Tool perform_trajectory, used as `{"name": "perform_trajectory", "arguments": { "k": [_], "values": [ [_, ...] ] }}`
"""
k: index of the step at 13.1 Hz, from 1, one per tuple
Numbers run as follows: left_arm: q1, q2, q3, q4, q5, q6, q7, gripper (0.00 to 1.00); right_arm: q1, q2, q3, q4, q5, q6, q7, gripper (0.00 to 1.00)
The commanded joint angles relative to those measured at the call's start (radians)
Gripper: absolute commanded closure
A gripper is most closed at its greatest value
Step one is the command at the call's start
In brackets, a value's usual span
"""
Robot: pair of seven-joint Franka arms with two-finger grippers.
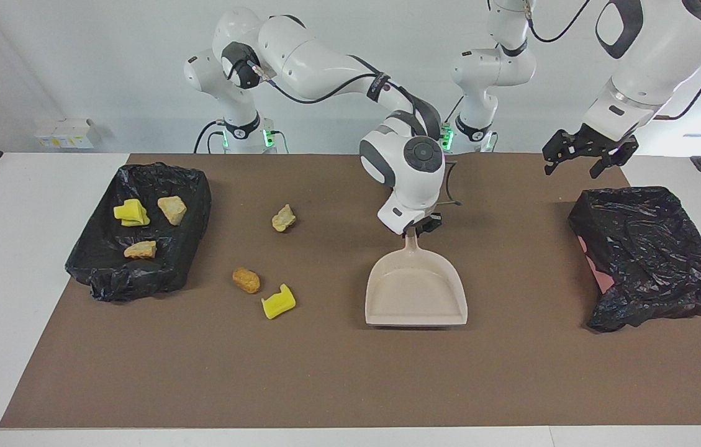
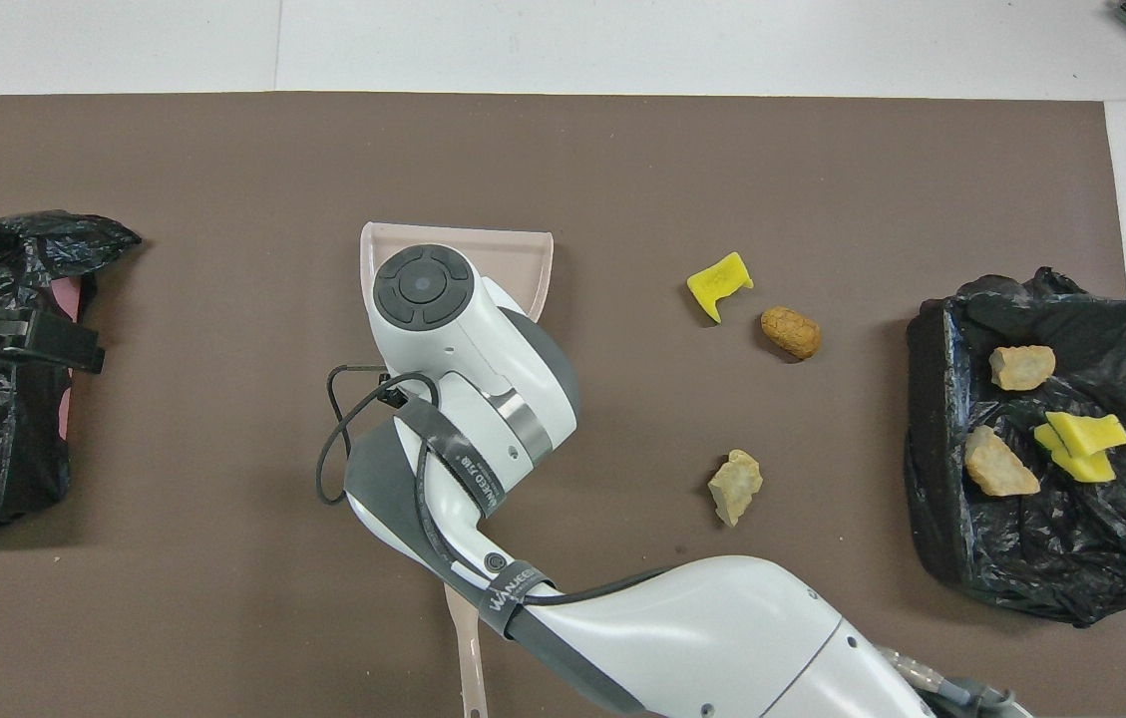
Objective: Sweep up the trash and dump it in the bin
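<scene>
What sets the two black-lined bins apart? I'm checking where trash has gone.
The bin at the right arm's end holds yellow and tan pieces; the bin at the left arm's end shows none. The second shows pink at one edge; the first doesn't. Both rest on the brown mat.

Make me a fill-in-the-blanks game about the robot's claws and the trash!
1. The right claw is shut on the handle of the ____.
2. ____ trash bits lie loose on the brown mat.
3. The left claw hangs open over the mat beside a black-bagged ____.

Missing words: dustpan; three; bin
</scene>
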Motion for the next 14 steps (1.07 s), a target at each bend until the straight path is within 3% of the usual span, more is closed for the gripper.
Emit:
{"name": "perform_trajectory", "arguments": {
  "k": [1, 3, 5, 7, 9, 10, 11, 12, 14],
  "values": [
    [0.001, -0.024, -0.001, -0.020, -0.008, -0.011, 0.008, 0.00, -0.007, -0.030, -0.001, -0.060, 0.017, 0.041, 0.016, 0.71],
    [-0.004, -0.026, -0.001, -0.022, -0.010, -0.011, 0.008, 0.00, -0.022, -0.031, -0.001, -0.063, 0.020, 0.042, 0.013, 0.55],
    [-0.008, -0.024, -0.001, -0.022, -0.008, -0.002, 0.007, 0.00, -0.028, -0.069, -0.001, -0.066, 0.023, 0.027, 0.023, 0.50],
    [-0.007, -0.024, -0.001, -0.020, -0.010, -0.010, 0.013, 0.00, -0.036, -0.153, -0.001, -0.124, 0.028, -0.010, 0.026, 0.43],
    [-0.007, -0.023, -0.001, -0.020, -0.010, -0.008, 0.005, 0.00, -0.025, -0.260, -0.001, -0.248, 0.025, -0.002, 0.023, 0.39],
    [0.001, -0.024, -0.001, -0.020, -0.010, -0.008, 0.008, 0.00, -0.022, -0.306, 0.001, -0.287, 0.022, 0.002, 0.023, 0.31],
    [0.009, -0.024, 0.000, -0.020, -0.010, -0.007, 0.008, 0.00, -0.017, -0.367, 0.001, -0.340, 0.017, 0.004, 0.008, 0.00],
    [0.012, -0.024, 0.003, -0.020, -0.010, -0.001, 0.008, 0.00, -0.023, -0.424, 0.002, -0.391, 0.035, -0.002, 0.005, 0.07],
    [0.007, -0.023, 0.002, -0.020, -0.010, 0.001, 0.010, 0.00, 0.022, -0.567, 0.004, -0.561, 0.037, 0.005, 0.025, 0.06]
  ]
}}
